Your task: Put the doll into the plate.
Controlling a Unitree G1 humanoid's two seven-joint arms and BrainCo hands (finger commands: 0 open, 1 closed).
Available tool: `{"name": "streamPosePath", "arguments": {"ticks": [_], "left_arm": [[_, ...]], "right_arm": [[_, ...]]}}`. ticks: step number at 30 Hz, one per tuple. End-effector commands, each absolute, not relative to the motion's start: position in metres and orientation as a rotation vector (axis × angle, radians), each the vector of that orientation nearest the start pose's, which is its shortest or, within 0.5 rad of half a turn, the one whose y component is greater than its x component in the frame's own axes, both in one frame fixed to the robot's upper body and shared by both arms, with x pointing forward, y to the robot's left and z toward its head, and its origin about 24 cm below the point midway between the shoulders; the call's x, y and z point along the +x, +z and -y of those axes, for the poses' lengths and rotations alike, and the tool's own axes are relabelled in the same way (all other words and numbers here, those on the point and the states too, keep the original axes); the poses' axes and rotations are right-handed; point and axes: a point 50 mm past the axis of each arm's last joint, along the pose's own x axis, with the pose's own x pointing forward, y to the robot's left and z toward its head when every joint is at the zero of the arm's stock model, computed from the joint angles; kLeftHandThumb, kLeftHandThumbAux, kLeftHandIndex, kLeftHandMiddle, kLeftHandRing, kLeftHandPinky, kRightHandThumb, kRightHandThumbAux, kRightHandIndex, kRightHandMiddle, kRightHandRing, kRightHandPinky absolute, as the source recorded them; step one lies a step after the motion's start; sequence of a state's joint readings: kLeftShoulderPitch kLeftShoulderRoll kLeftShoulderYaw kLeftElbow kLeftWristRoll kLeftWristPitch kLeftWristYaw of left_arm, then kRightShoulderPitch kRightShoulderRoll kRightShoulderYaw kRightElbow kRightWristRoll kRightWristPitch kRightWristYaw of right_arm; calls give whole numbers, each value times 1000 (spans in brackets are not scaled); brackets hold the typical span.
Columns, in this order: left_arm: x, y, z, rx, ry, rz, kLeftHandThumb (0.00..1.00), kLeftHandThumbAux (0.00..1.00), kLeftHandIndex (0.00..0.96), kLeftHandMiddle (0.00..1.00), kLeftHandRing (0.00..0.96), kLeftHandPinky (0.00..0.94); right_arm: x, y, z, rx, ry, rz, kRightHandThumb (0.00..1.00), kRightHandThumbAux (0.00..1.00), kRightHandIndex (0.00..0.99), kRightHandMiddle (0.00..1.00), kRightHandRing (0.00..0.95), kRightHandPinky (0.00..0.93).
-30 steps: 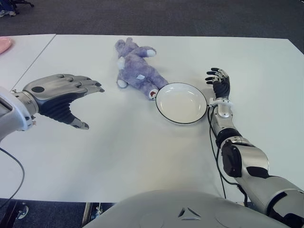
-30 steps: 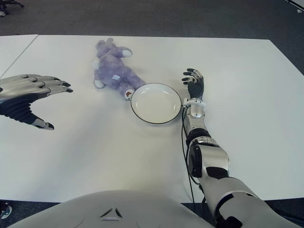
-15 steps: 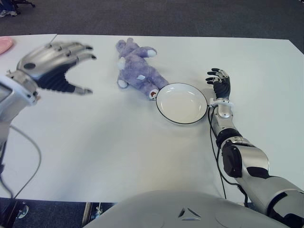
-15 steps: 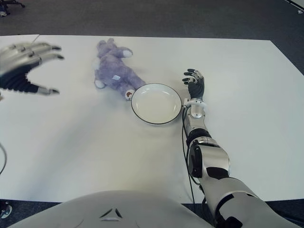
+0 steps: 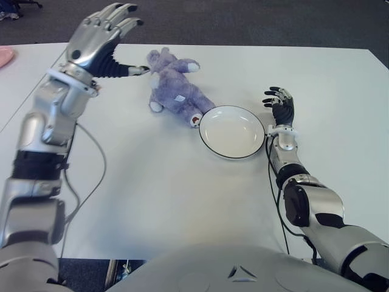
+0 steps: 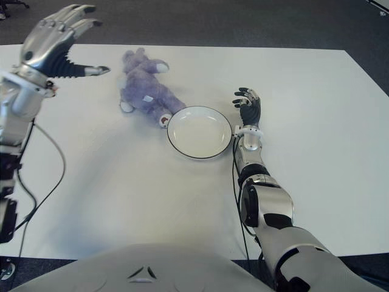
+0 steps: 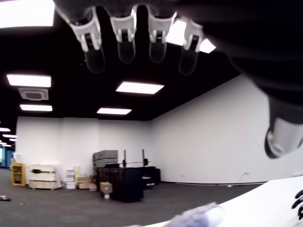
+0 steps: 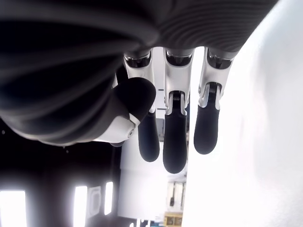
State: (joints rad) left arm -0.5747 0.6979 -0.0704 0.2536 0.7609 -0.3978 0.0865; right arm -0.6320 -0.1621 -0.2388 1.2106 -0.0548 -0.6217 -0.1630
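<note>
- Left robot hand (image 5: 100,38): raised above the far left part of the table (image 5: 182,194), fingers spread and holding nothing; the thumb tip points toward the doll's head, just short of it. In the left wrist view the four fingers (image 7: 126,41) hang straight and apart, with the room's ceiling lights behind them.
- Doll (image 5: 176,88): a purple plush bear lying on the table just to the right of the left robot hand, head toward the far edge, feet toward the plate. One foot, marked with a red patch, lies at the plate's rim; whether it touches cannot be told.
- Plate (image 5: 209,121): white, round, with a thin dark rim, on the table beyond the doll from the left robot hand and just beside the right robot hand. It holds nothing.
- Right robot hand (image 5: 280,104): shows to the right of the plate, palm sideways, fingers loosely extended and grasping nothing; the right wrist view shows three dark fingers (image 8: 174,142) straight and side by side.
- Pink object (image 5: 5,57): partly visible at the frame's left edge, well to the left of the left robot hand.
</note>
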Motion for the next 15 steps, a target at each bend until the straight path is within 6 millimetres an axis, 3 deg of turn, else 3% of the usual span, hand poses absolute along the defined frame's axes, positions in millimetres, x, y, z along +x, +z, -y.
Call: {"name": "streamPosePath", "arguments": {"ticks": [1,6,15], "left_arm": [[363,163,-195,1420,-151,600,130,524,128,0,1,66],[370,151,-188,1394,-199,585,179,519,103,0,0,11],[378,119,-167,1383,-301,512,232,505,75,0,0,0]], "right_arm": [[255,-83,187,-68,-242,-447,1000,663,297,366,467,440],[255,-83,187,-66,-244,-445,1000,663,307,368,468,459],[254,-83,186,-76,-245,-439,1000,663,307,370,467,447]]}}
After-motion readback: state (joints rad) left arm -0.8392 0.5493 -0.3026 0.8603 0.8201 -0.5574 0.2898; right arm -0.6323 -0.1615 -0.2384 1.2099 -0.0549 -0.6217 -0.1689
